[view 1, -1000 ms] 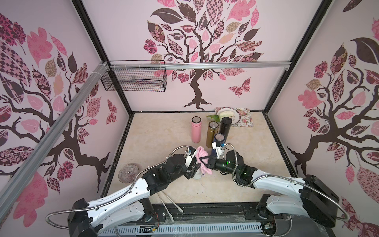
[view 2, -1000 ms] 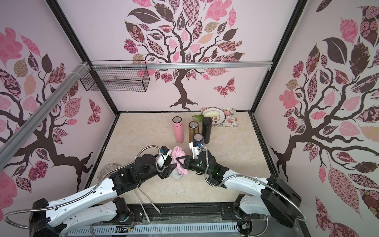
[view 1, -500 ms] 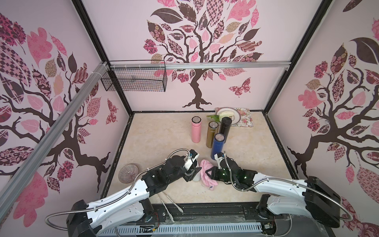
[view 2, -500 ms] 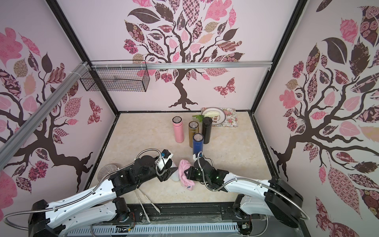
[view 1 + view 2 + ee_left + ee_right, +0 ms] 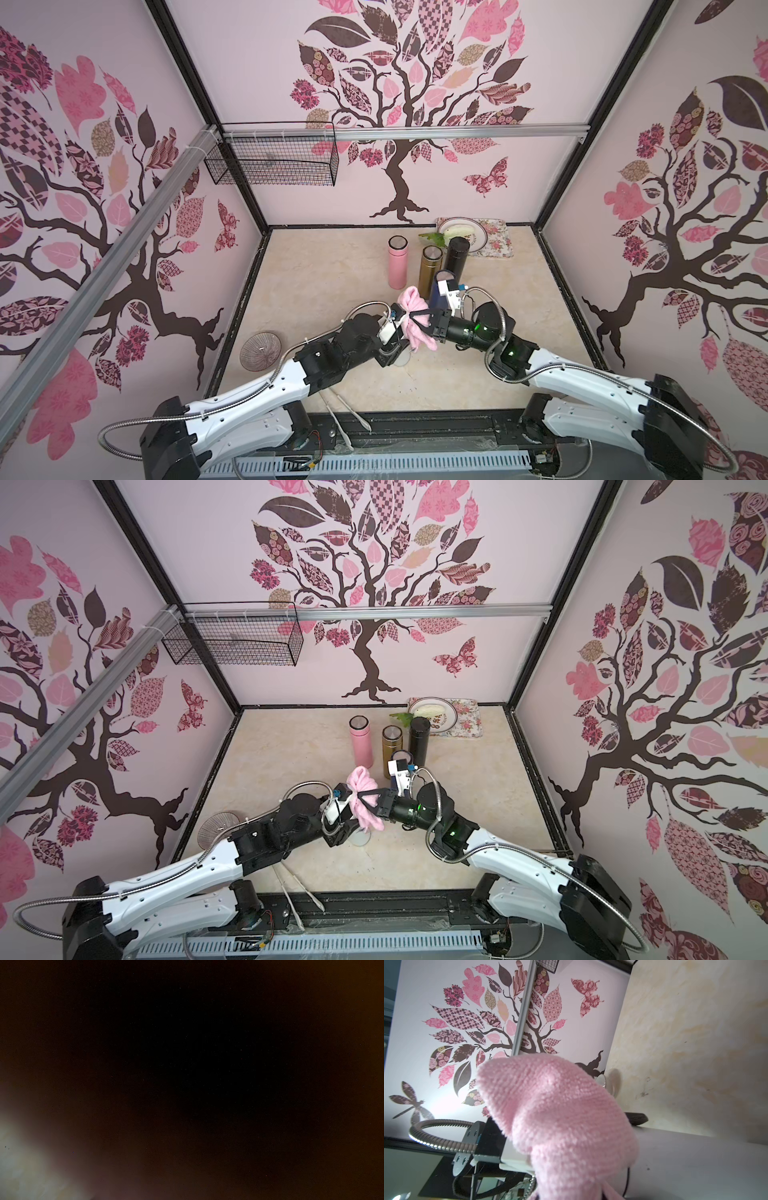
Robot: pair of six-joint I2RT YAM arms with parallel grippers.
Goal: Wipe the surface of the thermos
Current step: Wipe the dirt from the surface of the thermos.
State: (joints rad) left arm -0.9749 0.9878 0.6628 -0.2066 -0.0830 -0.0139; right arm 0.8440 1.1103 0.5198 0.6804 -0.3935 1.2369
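Right wrist view showed me a fluffy pink cloth (image 5: 560,1115), pinched tight in the right gripper (image 5: 411,320), hanging over the smooth pale thermos (image 5: 695,1163) (upright, mid-table). The left gripper (image 5: 392,356) clamped that cylinder. A round plate (image 5: 478,245) behind held something pale.

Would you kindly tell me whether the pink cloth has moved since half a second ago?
Yes. In a top view, the pink cloth, pinched in the right pincer, has moved back across the table toward the standing gold thermos.

Beige tbl (image 5: 324,270), pink flask (image 5: 397,266), floral mat (image 5: 496,245), dish (image 5: 262,351)
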